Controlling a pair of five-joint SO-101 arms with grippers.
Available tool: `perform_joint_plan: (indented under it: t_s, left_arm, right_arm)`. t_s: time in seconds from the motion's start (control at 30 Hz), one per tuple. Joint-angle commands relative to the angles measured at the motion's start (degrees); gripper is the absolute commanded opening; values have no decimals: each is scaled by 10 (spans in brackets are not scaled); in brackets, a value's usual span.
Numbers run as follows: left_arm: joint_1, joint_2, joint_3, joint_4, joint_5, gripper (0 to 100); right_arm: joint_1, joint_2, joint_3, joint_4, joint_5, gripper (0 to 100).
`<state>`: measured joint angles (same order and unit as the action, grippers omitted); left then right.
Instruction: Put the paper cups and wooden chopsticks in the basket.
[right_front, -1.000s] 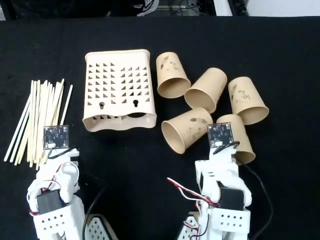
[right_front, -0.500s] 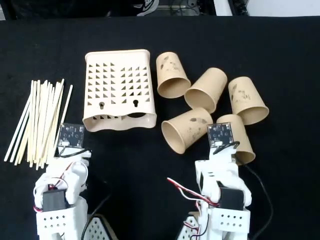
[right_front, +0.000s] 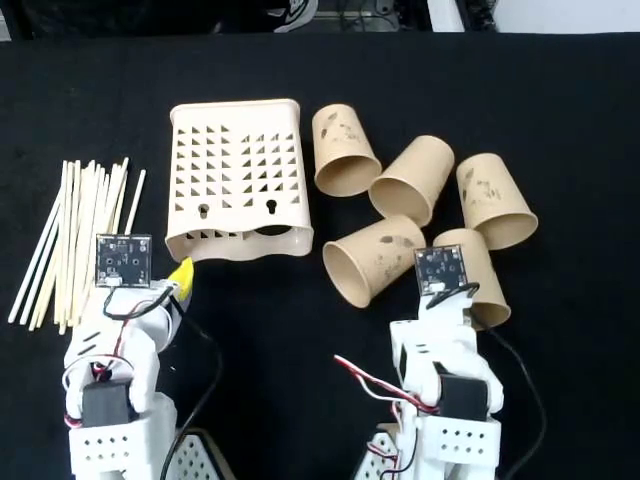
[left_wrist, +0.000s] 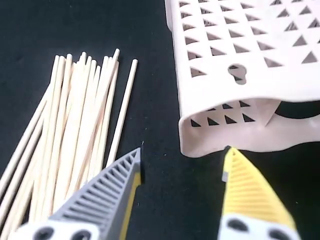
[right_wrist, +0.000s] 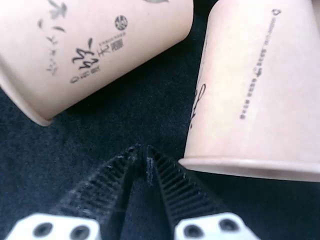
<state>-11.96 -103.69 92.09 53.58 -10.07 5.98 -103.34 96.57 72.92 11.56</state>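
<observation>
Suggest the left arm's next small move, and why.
Probably shift the left gripper forward and right, to the basket's near left edge. Its jaws stand open above the bare table, between the bundle and the basket mouth, holding nothing.

I see a cream basket (right_front: 236, 180) cut with triangular holes, tan cups (right_front: 410, 180) with dark markings, pale chopsticks (right_front: 85, 215), a black cloth (right_front: 560, 100).

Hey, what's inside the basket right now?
At the open mouth of the basket, only its own holed wall shows. Deeper in is covered by its upper side. The cups and chopsticks lie outside it.
</observation>
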Motion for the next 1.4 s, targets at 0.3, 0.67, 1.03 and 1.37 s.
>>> perform_joint_plan:
  t_s: [0.3,0.67,1.03,1.37]
  left_arm:
    - [-3,22,49,-116,-40,294]
    - [30,212,44,-287,-63,292]
    - [31,491,-62,-441,-64,291]
    - [30,735,-73,-761,27,216]
  right_arm:
    - [5,-21,0,2,4,15]
    - [5,-21,0,2,4,15]
    - [5,-21,0,2,4,15]
    - [5,-21,0,2,4,15]
